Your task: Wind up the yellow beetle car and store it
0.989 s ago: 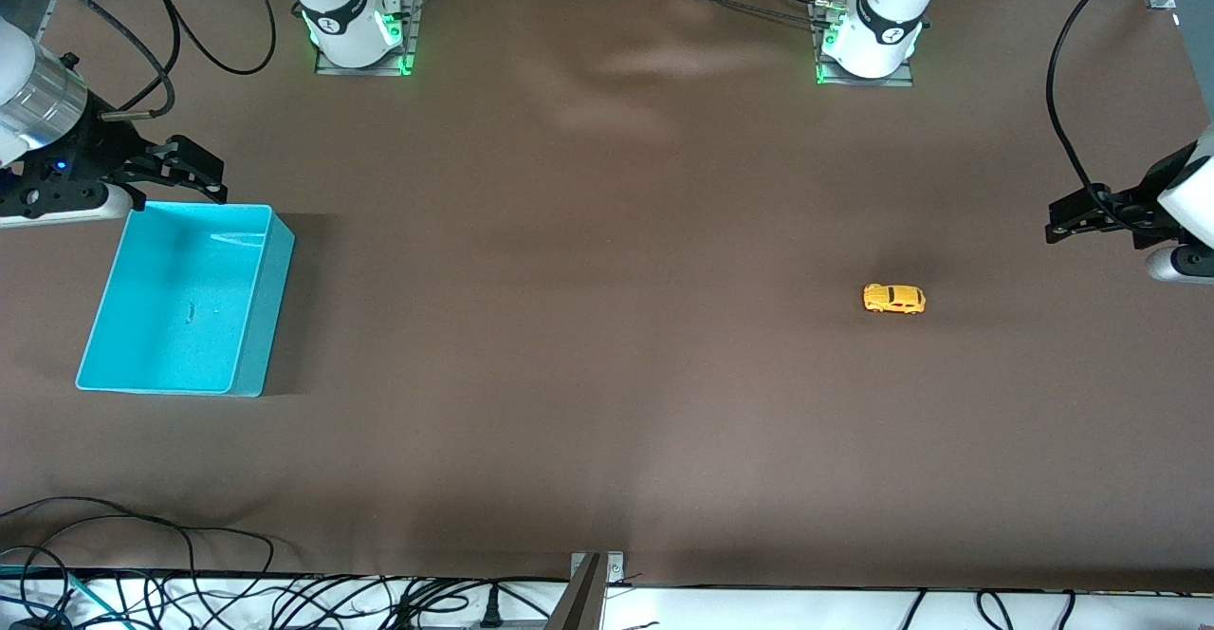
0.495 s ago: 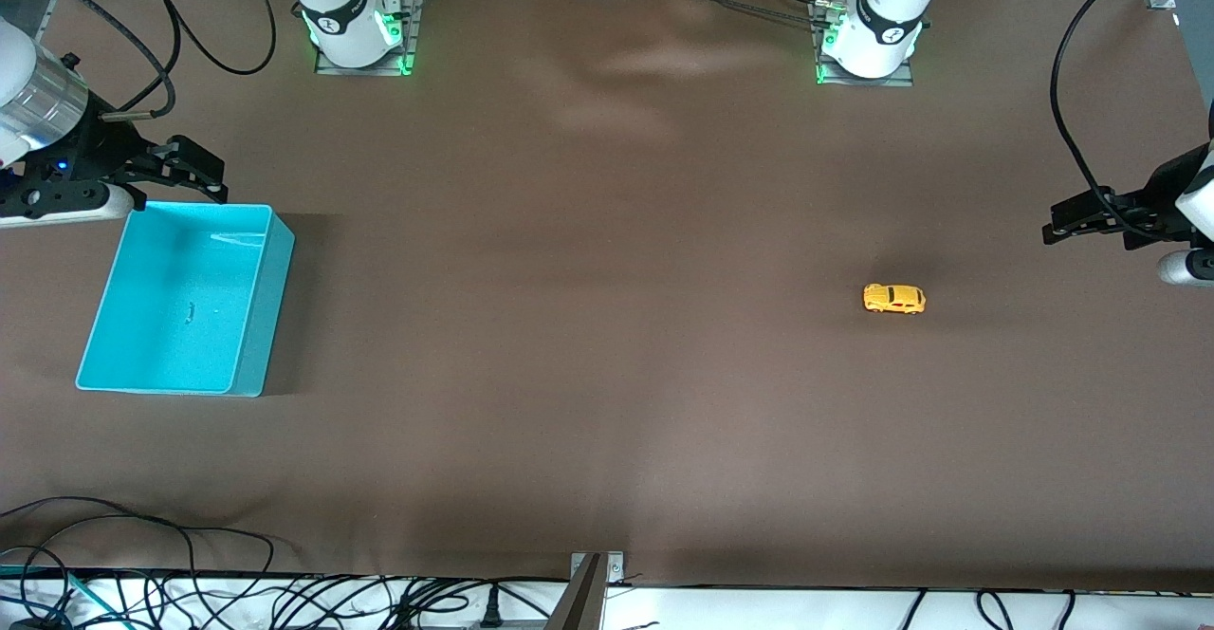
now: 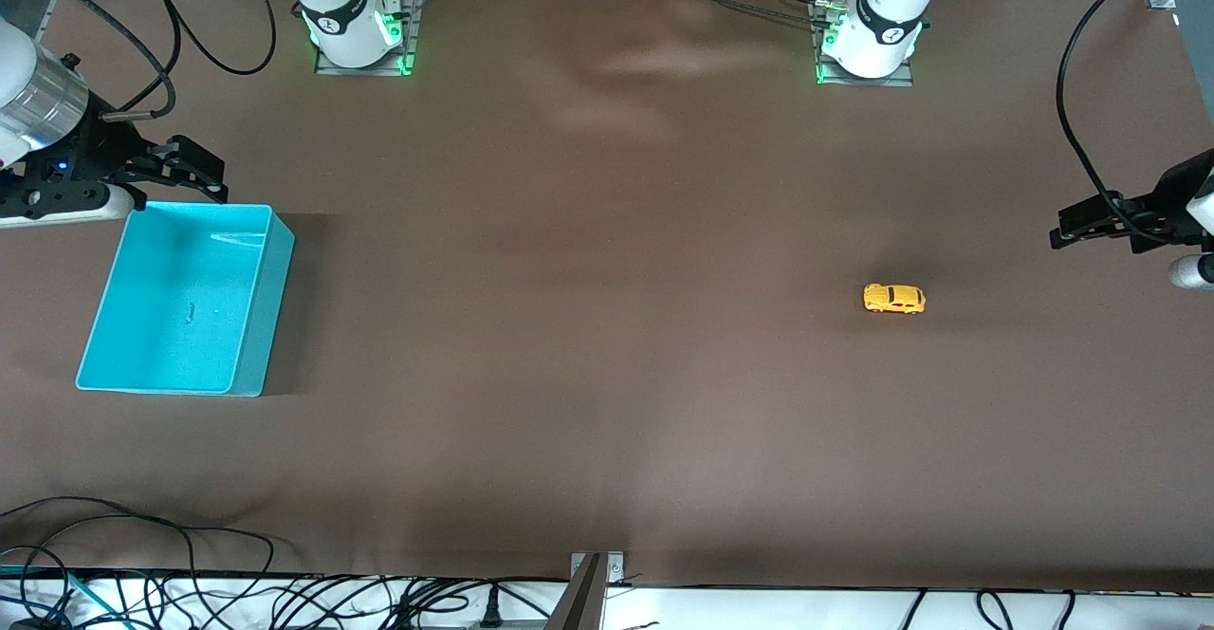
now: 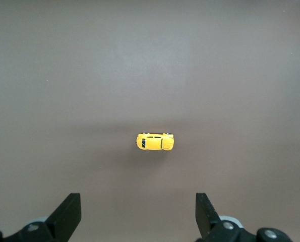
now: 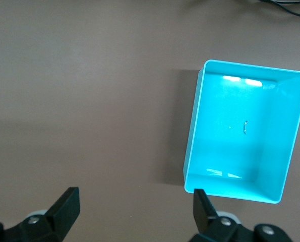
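The yellow beetle car (image 3: pixel 893 299) stands on its wheels on the brown table, toward the left arm's end; in the left wrist view the car (image 4: pixel 155 141) lies alone on the mat, well ahead of the fingertips. My left gripper (image 3: pixel 1060 227) hangs open and empty over the table's end, off to the side of the car, and its own view shows the left gripper (image 4: pixel 137 202) with nothing between the fingers. My right gripper (image 3: pixel 213 175) waits open over the turquoise bin's edge nearest the robot bases; the right gripper (image 5: pixel 135 197) is empty.
The turquoise bin (image 3: pixel 268 298) sits empty toward the right arm's end of the table, and the bin (image 5: pixel 191 136) fills part of the right wrist view. Cables (image 3: pixel 190 583) trail along the table edge nearest the front camera. Both arm bases (image 3: pixel 868 37) stand along the back edge.
The left arm has drifted slightly toward its end of the table, its gripper still open. The car, the bin and the right arm have not moved.
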Robot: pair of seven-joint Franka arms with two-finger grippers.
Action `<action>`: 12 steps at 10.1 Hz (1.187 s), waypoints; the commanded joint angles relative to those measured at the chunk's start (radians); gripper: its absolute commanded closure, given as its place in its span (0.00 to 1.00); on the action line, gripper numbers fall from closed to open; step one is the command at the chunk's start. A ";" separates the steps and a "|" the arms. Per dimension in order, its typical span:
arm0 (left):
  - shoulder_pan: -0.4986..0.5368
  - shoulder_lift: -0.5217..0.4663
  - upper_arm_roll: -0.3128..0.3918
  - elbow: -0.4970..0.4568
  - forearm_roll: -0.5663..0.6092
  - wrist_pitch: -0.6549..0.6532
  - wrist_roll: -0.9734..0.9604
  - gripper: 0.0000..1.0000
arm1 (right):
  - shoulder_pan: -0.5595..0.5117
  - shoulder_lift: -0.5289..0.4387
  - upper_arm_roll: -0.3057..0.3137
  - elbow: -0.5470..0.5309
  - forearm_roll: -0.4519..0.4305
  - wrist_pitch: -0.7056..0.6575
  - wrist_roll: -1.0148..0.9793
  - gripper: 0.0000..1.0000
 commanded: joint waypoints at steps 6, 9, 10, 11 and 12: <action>0.004 -0.001 -0.001 -0.017 -0.018 0.038 0.011 0.00 | 0.000 0.003 0.002 0.015 -0.011 -0.016 -0.001 0.00; 0.005 0.008 -0.001 -0.017 -0.019 0.039 0.011 0.00 | 0.000 0.003 0.000 0.015 -0.011 -0.016 -0.001 0.00; 0.004 0.010 -0.001 -0.018 -0.019 0.039 0.011 0.00 | -0.002 0.003 0.002 0.013 -0.011 -0.016 -0.001 0.00; 0.004 0.010 -0.003 -0.018 -0.019 0.039 0.011 0.00 | 0.000 0.003 0.000 0.013 -0.011 -0.016 -0.001 0.00; 0.004 0.010 -0.003 -0.018 -0.019 0.038 0.010 0.00 | -0.002 0.003 0.002 0.013 -0.011 -0.016 -0.001 0.00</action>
